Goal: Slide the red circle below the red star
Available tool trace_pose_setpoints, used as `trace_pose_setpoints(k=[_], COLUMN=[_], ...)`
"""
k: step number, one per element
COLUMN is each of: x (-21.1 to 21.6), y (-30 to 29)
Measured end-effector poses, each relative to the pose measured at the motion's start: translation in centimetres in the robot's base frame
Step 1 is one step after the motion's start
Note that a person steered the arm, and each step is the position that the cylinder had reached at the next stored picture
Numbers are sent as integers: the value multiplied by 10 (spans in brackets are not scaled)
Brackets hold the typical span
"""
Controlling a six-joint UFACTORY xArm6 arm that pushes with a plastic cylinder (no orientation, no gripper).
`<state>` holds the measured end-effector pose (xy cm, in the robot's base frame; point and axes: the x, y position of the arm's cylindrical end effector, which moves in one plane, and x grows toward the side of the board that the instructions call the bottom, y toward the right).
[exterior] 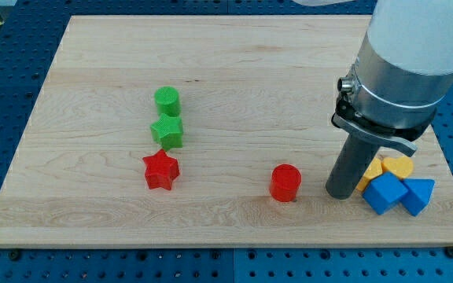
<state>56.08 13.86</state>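
The red circle [285,182], a short red cylinder, stands on the wooden board at the view's lower middle right. The red star [161,170] lies to its left, at the lower middle left, a wide gap apart. My tip [340,193] rests on the board just to the right of the red circle, with a small gap between them. The rod rises from it into the arm's big grey and white body [403,63] at the upper right.
A green circle [166,101] and a green star [167,131] stand in a column just above the red star. At the lower right lie a yellow block [395,167], a blue cube [384,192] and a blue triangle [418,195], right of my tip. The board's bottom edge [226,244] is near.
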Motion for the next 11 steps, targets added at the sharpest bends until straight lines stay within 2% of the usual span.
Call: trace_pose_setpoints(k=[1,6,7,11], x=[-1,-15,-16,-2], y=[-6,-110,-111,-192])
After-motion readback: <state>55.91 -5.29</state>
